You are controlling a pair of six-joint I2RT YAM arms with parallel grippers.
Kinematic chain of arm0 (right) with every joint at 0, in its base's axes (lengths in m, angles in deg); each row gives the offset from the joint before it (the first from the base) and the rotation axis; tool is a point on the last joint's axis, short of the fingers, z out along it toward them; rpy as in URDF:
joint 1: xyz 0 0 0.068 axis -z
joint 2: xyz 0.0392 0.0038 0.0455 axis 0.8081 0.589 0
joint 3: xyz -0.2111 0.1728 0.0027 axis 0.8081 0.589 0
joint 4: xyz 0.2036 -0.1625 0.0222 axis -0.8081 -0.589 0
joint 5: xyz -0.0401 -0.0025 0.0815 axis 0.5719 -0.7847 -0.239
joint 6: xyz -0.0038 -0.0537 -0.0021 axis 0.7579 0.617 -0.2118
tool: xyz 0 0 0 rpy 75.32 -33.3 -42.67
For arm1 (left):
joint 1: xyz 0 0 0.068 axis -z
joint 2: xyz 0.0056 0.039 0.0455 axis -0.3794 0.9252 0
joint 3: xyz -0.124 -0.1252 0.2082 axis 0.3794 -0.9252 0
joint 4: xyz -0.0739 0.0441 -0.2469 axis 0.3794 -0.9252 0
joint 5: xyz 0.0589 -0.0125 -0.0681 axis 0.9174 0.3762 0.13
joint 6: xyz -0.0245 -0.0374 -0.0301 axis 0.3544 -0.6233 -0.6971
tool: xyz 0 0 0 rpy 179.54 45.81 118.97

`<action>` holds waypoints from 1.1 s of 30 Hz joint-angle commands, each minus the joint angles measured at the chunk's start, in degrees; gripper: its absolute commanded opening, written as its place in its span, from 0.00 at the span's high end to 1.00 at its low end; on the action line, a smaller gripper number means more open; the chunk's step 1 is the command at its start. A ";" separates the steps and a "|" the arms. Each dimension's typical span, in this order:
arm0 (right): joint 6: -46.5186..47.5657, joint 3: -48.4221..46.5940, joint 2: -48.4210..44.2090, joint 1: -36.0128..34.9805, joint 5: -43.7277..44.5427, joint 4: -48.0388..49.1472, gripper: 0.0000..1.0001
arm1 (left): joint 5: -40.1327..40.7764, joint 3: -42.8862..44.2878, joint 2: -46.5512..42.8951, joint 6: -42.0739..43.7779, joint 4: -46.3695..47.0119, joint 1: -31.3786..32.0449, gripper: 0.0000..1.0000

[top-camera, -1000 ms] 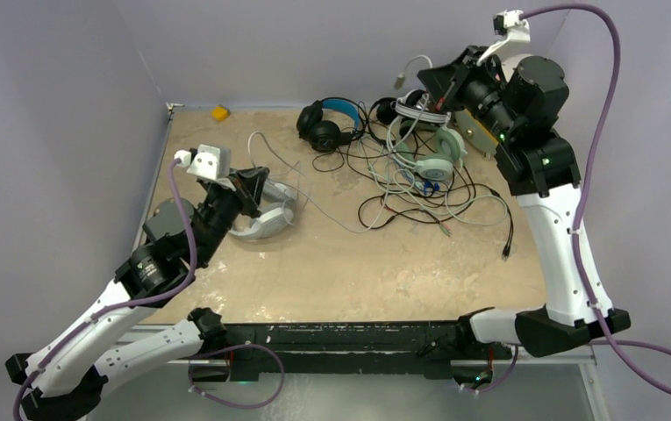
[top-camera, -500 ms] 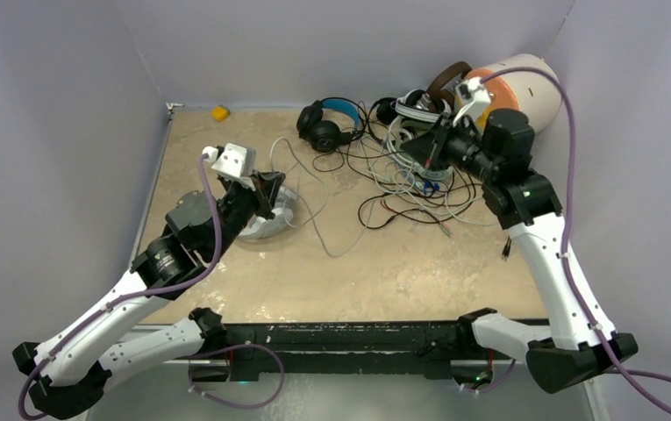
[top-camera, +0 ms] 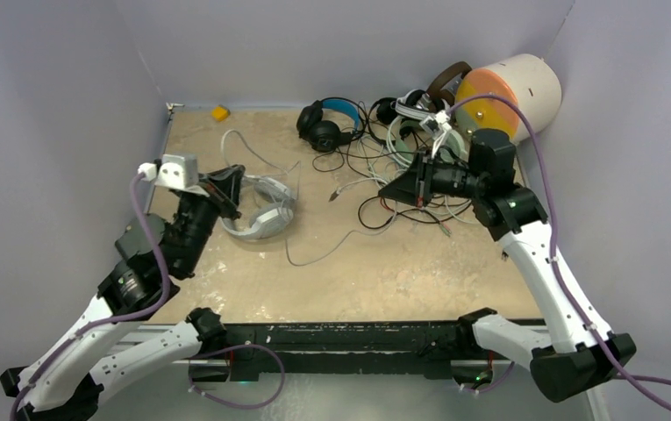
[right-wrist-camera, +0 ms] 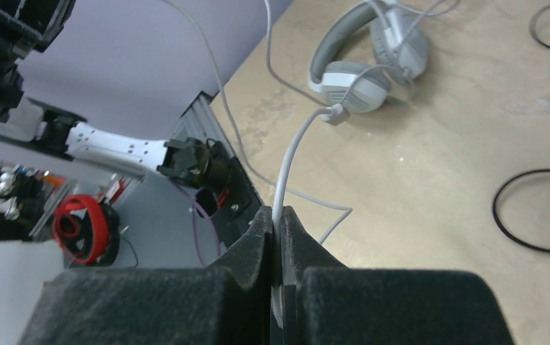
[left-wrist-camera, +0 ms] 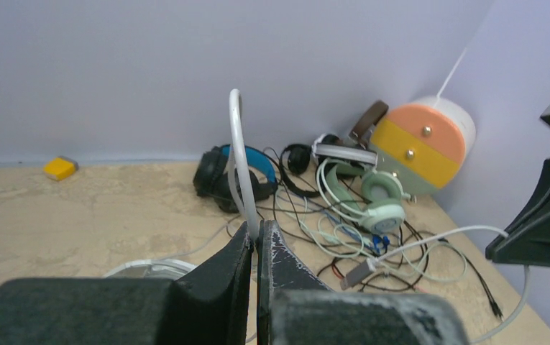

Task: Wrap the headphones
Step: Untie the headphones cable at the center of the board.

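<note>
The white-grey headphones (top-camera: 261, 216) (right-wrist-camera: 369, 65) lie flat at the table's left. Their thin white cable (top-camera: 314, 254) loops over the table. Just left of them, my left gripper (top-camera: 231, 181) (left-wrist-camera: 259, 231) is shut on a stretch of this cable, which arches up from the jaws. My right gripper (top-camera: 393, 187) (right-wrist-camera: 277, 213) hangs over the right-middle, shut on the same cable close to its plug (top-camera: 336, 195) (right-wrist-camera: 333, 115) (left-wrist-camera: 361, 272). The other headphones, black-and-blue (top-camera: 324, 123) (left-wrist-camera: 232, 176) and mint-green (left-wrist-camera: 379, 205), sit tangled at the back.
A cream cylinder with an orange-and-green face (top-camera: 511, 88) (left-wrist-camera: 419, 144) stands in the back right corner, a brown headband (top-camera: 446, 81) leaning on it. A yellow block (top-camera: 219, 112) (left-wrist-camera: 60, 167) lies at the back left. Black and pale cables (top-camera: 410, 210) sprawl under my right arm.
My right arm has swung down from high at the back right to the table's right-middle, carrying the cable's plug end. My left gripper has shifted left with the cable; the loop has slid forward.
</note>
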 commanded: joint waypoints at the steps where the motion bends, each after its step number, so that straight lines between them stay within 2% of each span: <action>1: -1.83 -3.16 4.63 -4.03 -4.86 6.62 1.00 | 4.50 1.40 -1.66 2.85 2.66 -0.16 1.00; 4: -1.61 -6.00 8.72 -8.13 -1.57 8.14 1.00 | 4.47 1.81 -1.30 2.92 1.79 -0.17 1.00; 7: -2.84 -5.46 12.37 -8.65 3.75 10.71 1.00 | 4.27 1.83 -0.79 2.79 1.33 -0.21 1.00; 13: -1.67 -2.93 23.33 -8.61 17.37 8.82 1.00 | 4.02 1.86 -0.70 3.56 1.13 -0.17 1.00; 21: -2.64 -0.88 35.68 -8.54 23.96 7.83 1.00 | 3.33 1.52 -1.26 3.97 1.09 -0.17 1.00; 28: -7.12 -2.88 39.61 -7.48 44.70 -0.84 1.00 | 1.02 0.73 0.20 2.83 0.47 -0.16 1.00; 33: -10.31 2.84 37.44 0.18 43.58 2.56 1.00 | -1.46 -0.04 1.75 0.94 0.63 -0.17 1.00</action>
